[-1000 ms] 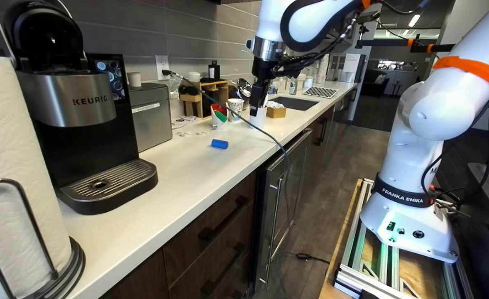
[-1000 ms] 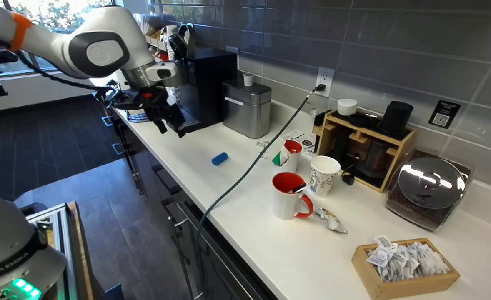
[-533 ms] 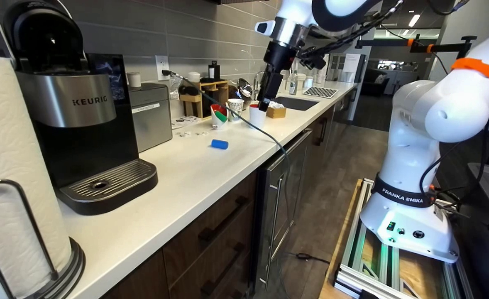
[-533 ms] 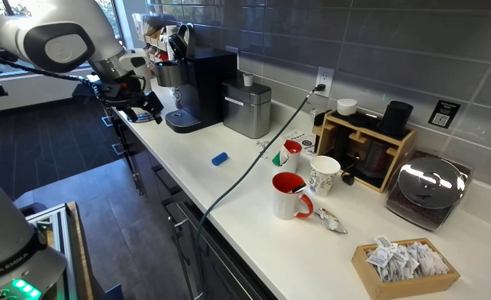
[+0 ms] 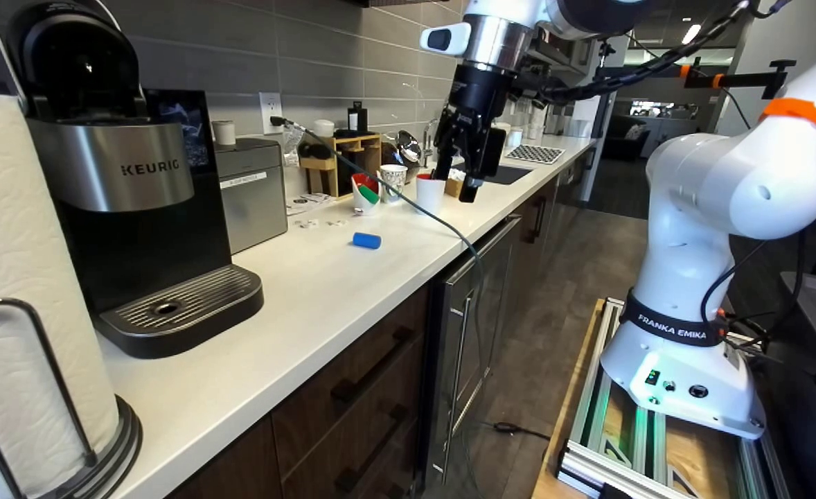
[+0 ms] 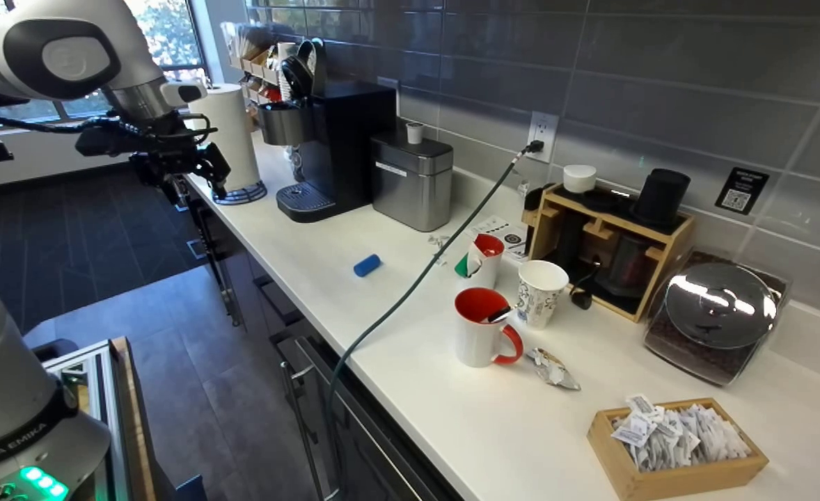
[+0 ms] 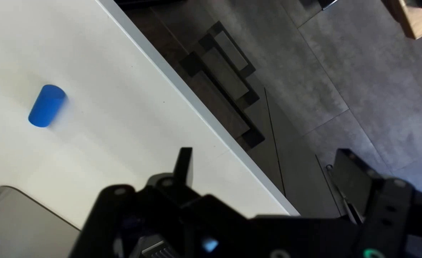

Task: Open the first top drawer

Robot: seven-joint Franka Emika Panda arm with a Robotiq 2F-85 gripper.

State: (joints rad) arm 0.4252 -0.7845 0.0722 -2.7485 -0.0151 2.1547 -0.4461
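The white counter (image 5: 297,277) is the longest thing here. On its floor side stands the robot arm (image 5: 692,201), its far end bent down near the counter's front edge. Under the counter is a metal-framed door (image 5: 494,305). Also under it, directly below the front edge, is the first top drawer (image 5: 346,367), closed, its dark brown front right beneath the white lip.

A coffee maker (image 5: 124,229) stands on the counter, and a paper towel roll (image 5: 41,242) is upright near its front edge. Along the counter's back are a metal bin (image 5: 252,190) and a wooden rack (image 6: 664,268).

The gripper (image 7: 264,170) has its fingers spread wide around a bare gap; in the wrist view they show on either side of the counter's front edge.

A lidded jar (image 6: 720,313) sits toward the counter's back. On the counter's top are a wooden box (image 6: 695,479) of paper packets, a red-lined mug (image 6: 472,341) and a paper cup (image 6: 541,299). A blue tube (image 6: 367,265) lies on its side on the counter.
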